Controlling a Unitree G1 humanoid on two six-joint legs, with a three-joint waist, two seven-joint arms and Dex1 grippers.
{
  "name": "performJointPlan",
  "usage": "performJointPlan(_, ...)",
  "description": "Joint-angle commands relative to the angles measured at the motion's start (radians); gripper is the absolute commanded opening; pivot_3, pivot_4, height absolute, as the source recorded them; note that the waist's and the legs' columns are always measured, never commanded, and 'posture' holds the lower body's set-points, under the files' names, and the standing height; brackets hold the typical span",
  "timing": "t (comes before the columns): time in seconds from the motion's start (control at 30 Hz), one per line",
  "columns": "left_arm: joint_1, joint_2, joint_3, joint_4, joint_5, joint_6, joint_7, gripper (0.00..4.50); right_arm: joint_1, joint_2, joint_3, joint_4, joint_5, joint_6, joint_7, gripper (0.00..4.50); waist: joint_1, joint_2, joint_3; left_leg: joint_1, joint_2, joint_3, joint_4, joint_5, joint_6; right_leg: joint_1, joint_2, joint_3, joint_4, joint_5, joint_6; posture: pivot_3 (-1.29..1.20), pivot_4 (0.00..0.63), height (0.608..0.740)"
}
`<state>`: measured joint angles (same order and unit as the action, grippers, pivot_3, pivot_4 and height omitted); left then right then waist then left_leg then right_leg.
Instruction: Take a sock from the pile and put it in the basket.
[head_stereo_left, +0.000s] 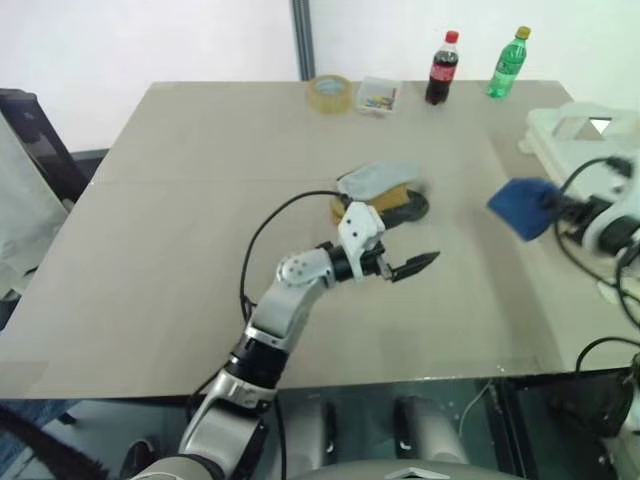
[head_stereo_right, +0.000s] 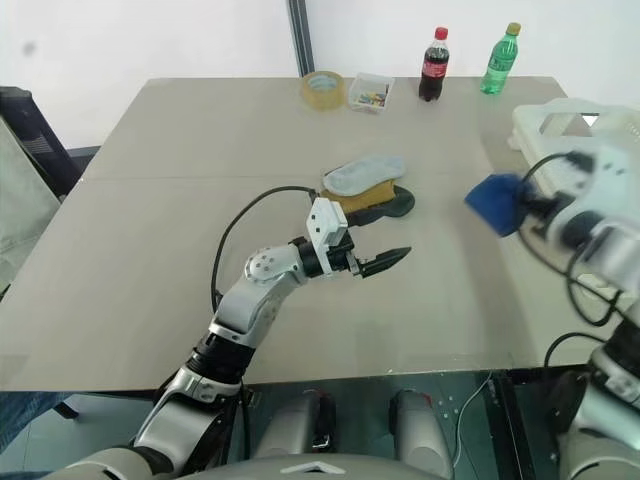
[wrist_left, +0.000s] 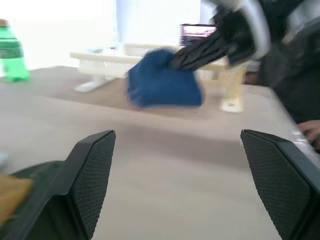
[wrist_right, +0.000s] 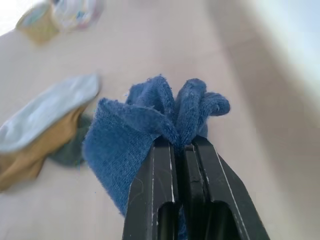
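Royal blue terry sock (wrist_right: 150, 130), bunched and pinched at its middle between the two black fingers of the right tool (wrist_right: 181, 150), hanging in the air above the right side of the surface, short of the basket. Judged soft, light and limp: folds freely, no risk of breakage, drapes below the grip and likely to drop cleanly once released. Fuzzy knit gives good friction, so a pinch on any gathered fold seems enough; a hold near the middle keeps both ends from trailing.

Remaining pile (head_stereo_right: 365, 188) of flat socks near the middle of the surface: pale grey-blue one on top, mustard yellow under it, dark green-black at the bottom, overlapping and touching. Same soft handling expected; top layer easiest to take by a raised edge.

Left tool (wrist_left: 175, 170) spread wide and empty, hovering just on the near side of the pile, pointing toward the right edge.

Large cream-white plastic laundry basket (head_stereo_left: 560, 135) at the right edge toward the far corner, rim open upward, just beyond the held sock.

Smooth beige surface (head_stereo_left: 180, 230), matte. Along the far edge: roll of tan tape (head_stereo_left: 329, 94), small clear box (head_stereo_left: 378, 96), dark cola bottle with red cap (head_stereo_left: 442, 68), green bottle (head_stereo_left: 508, 63). Pale wall behind.
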<state>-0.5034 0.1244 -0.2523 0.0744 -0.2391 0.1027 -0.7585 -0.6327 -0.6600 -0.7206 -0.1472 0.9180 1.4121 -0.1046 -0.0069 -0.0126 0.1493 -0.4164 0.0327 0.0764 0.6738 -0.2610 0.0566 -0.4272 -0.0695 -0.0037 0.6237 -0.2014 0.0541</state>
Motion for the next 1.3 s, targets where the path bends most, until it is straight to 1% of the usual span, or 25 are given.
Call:
performJointPlan(0.03, -0.042, -0.046, 0.025, 0.002, -0.017, -0.037, 0.026, 4.3, -0.06, -0.083, -0.051, 0.111, -0.057, -0.043, 0.006, 0.1, 0.0, 0.0, 0.0, 0.0, 0.0, 0.0, 0.0, 0.0, 0.0, 0.0, 0.0, 0.0, 0.0, 0.0, 0.001, 0.0, 0.15, 0.74)
performJointPlan(0.1, -0.06, -0.062, 0.025, 0.025, 0.0, -0.055, 0.035, 4.3, -0.076, -0.132, -0.045, 0.206, -0.098, -0.086, 0.035, 0.1, 0.001, 0.0, 0.0, 0.0, 0.0, 0.0, 0.0, 0.0, 0.0, 0.0, 0.0, 0.0, -0.001, 0.002, 0.003, 0.0, 0.15, 0.74)
performJointPlan(0.17, -0.089, -0.087, 0.024, 0.054, 0.012, -0.068, 0.047, 4.3, -0.118, -0.194, -0.046, 0.378, -0.153, -0.162, 0.062, 0.1, 0.001, 0.0, 0.0, -0.001, -0.001, 0.0, 0.0, 0.0, 0.0, 0.0, 0.0, 0.0, -0.002, 0.002, 0.003, 0.0, 0.15, 0.74)
performJointPlan(0.27, -0.114, -0.109, 0.019, 0.083, 0.019, -0.084, 0.051, 4.3, -0.181, -0.267, -0.002, 0.617, -0.227, -0.286, 0.137, 0.1, 0.001, 0.0, 0.0, -0.001, -0.002, 0.002, 0.0, -0.001, 0.001, 0.0, -0.001, 0.002, -0.002, 0.001, 0.004, 0.0, 0.15, 0.74)
performJointPlan(0.4, -0.131, -0.125, 0.01, 0.106, 0.026, -0.098, 0.042, 4.3, -0.281, -0.316, 0.057, 0.919, -0.329, -0.479, 0.193, 0.1, -0.008, 0.0, 0.0, 0.0, -0.001, 0.004, -0.001, -0.001, 0.001, -0.001, 0.0, 0.003, -0.003, 0.001, 0.004, 0.0, 0.15, 0.74)
performJointPlan(0.5, -0.133, -0.126, 0.002, 0.115, 0.035, -0.108, 0.033, 4.3, -0.343, -0.326, 0.076, 1.092, -0.372, -0.581, 0.221, 0.1, -0.008, 0.0, 0.0, 0.001, -0.001, 0.005, -0.002, -0.001, 0.001, -0.001, 0.0, 0.005, -0.002, 0.001, 0.004, 0.0, 0.15, 0.74)
performJointPlan(0.6, -0.131, -0.126, -0.001, 0.116, 0.038, -0.111, 0.029, 4.3, -0.368, -0.326, 0.112, 1.19, -0.412, -0.624, 0.258, 1.12, -0.006, 0.001, 0.001, 0.0, -0.001, 0.006, -0.002, -0.001, 0.001, -0.002, 0.0, 0.005, -0.002, 0.001, 0.004, 0.0, 0.15, 0.74)
performJointPlan(0.63, -0.13, -0.124, -0.001, 0.116, 0.041, -0.112, 0.026, 4.3, -0.373, -0.326, 0.129, 1.208, -0.427, -0.638, 0.274, 1.64, -0.005, 0.001, 0.001, 0.0, -0.001, 0.006, -0.002, -0.001, 0.001, -0.002, 0.0, 0.006, -0.002, 0.001, 0.004, 0.0, 0.15, 0.74)
performJointPlan(0.67, -0.129, -0.123, -0.001, 0.117, 0.043, -0.114, 0.024, 4.3, -0.374, -0.326, 0.152, 1.218, -0.446, -0.656, 0.3, 2.04, -0.004, 0.001, 0.001, 0.0, -0.001, 0.007, -0.002, -0.001, 0.001, -0.002, 0.0, 0.006, -0.003, 0.001, 0.004, 0.0, 0.15, 0.74)
performJointPlan(0.73, -0.125, -0.12, -0.001, 0.117, 0.046, -0.117, 0.021, 4.3, -0.363, -0.33, 0.224, 1.214, -0.503, -0.701, 0.361, 2.98, -0.004, 0.001, 0.001, 0.0, -0.001, 0.007, -0.002, -0.001, 0.001, -0.002, 0.0, 0.007, -0.003, 0.001, 0.005, 0.0, 0.15, 0.74)
performJointPlan(0.77, -0.123, -0.119, -0.001, 0.117, 0.047, -0.118, 0.02, 4.3, -0.355, -0.333, 0.262, 1.208, -0.534, -0.723, 0.387, 3.37, -0.004, 0.001, 0.001, 0.0, -0.001, 0.008, -0.002, -0.001, 0.002, -0.003, 0.0, 0.007, -0.003, 0.001, 0.005, 0.0, 0.15, 0.74)
performJointPlan(0.8, -0.121, -0.119, 0.0, 0.114, 0.045, -0.115, 0.02, 4.3, -0.336, -0.337, 0.31, 1.185, -0.574, -0.753, 0.419, 3.68, -0.004, 0.001, 0.001, 0.0, -0.001, 0.008, -0.002, -0.001, 0.002, -0.003, 0.0, 0.007, -0.003, 0.001, 0.005, 0.0, 0.15, 0.74)
performJointPlan(0.9, -0.117, -0.12, -0.001, 0.109, 0.047, -0.112, 0.019, 4.3, -0.301, -0.348, 0.384, 1.124, -0.634, -0.804, 0.485, 3.68, -0.003, 0.001, 0.001, 0.0, -0.001, 0.008, -0.002, -0.001, 0.002, -0.003, 0.0, 0.007, -0.003, 0.001, 0.005, 0.0, 0.15, 0.74)
performJointPlan(0.97, -0.116, -0.122, -0.004, 0.105, 0.043, -0.107, 0.012, 4.3, -0.268, -0.36, 0.402, 1.03, -0.639, -0.78, 0.527, 3.68, -0.003, 0.001, 0.001, 0.0, -0.001, 0.008, -0.002, -0.001, 0.002, -0.003, 0.0, 0.007, -0.002, 0.001, 0.006, 0.0, 0.15, 0.74)
performJointPlan(1.03, -0.115, -0.121, -0.007, 0.103, 0.039, -0.103, 0.002, 4.3, -0.207, -0.374, 0.409, 0.89, -0.633, -0.736, 0.566, 3.68, -0.003, 0.001, 0.001, 0.0, -0.001, 0.008, -0.002, -0.001, 0.002, -0.003, 0.0, 0.007, -0.002, 0.001, 0.006, 0.0, 0.15, 0.74)
performJointPlan(1.2, -0.107, -0.119, -0.006, 0.1, 0.022, -0.081, -0.028, 4.3, -0.032, -0.388, 0.328, 0.497, -0.534, -0.574, 0.643, 3.68, -0.002, 0.002, 0.001, 0.0, -0.001, 0.007, -0.002, -0.001, 0.002, -0.004, 0.0, 0.006, -0.001, 0.001, 0.006, 0.0, 0.15, 0.74)
performJointPlan(1.3, -0.098, -0.106, 0.0, 0.082, 0.01, -0.054, -0.045, 4.3, 0.06, -0.392, 0.271, 0.312, -0.458, -0.497, 0.707, 3.68, -0.001, 0.002, 0.001, 0.0, 0.0, 0.007, -0.001, -0.001, 0.002, -0.004, 0.0, 0.006, 0.0, 0.001, 0.006, 0.0, 0.15, 0.74)
